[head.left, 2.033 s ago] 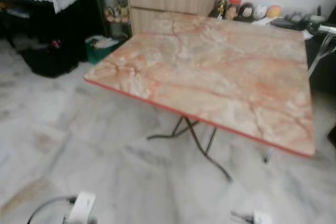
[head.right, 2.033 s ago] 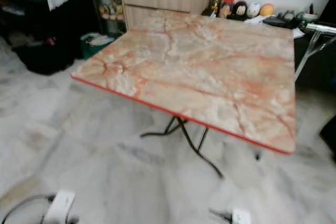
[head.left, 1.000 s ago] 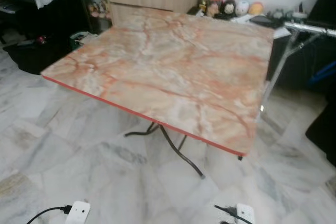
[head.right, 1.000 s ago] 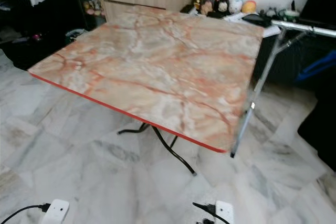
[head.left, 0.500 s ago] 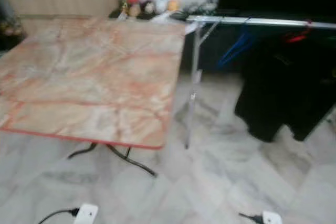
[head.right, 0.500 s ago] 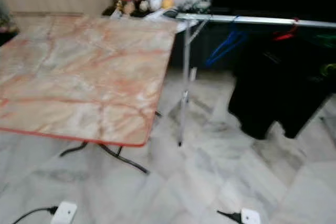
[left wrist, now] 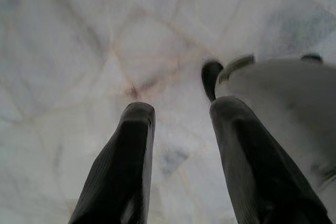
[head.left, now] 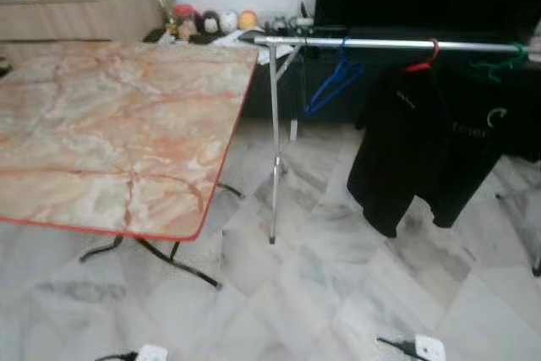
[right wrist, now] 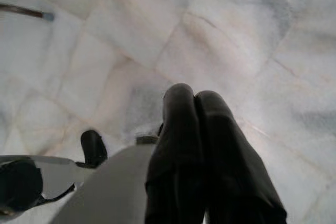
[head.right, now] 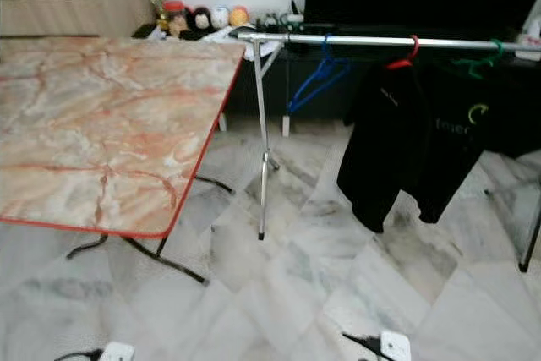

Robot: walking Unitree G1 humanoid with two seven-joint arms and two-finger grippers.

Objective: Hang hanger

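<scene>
While idle: left gripper (left wrist: pixel 176 116) parted, empty.

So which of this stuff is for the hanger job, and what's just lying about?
For the job:
rail
blue hanger
red hanger
green hanger

Just lying about:
table
black shirts
cabinet
figurines

table (head.left: pixel 110 141) cut off left, clothes rail (head.left: pixel 389 43) cut off right

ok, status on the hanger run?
Left pincer open, right pincer shut, both empty over floor. Blue hanger on rail beside black shirts. Table at left, path to rail open.
</scene>
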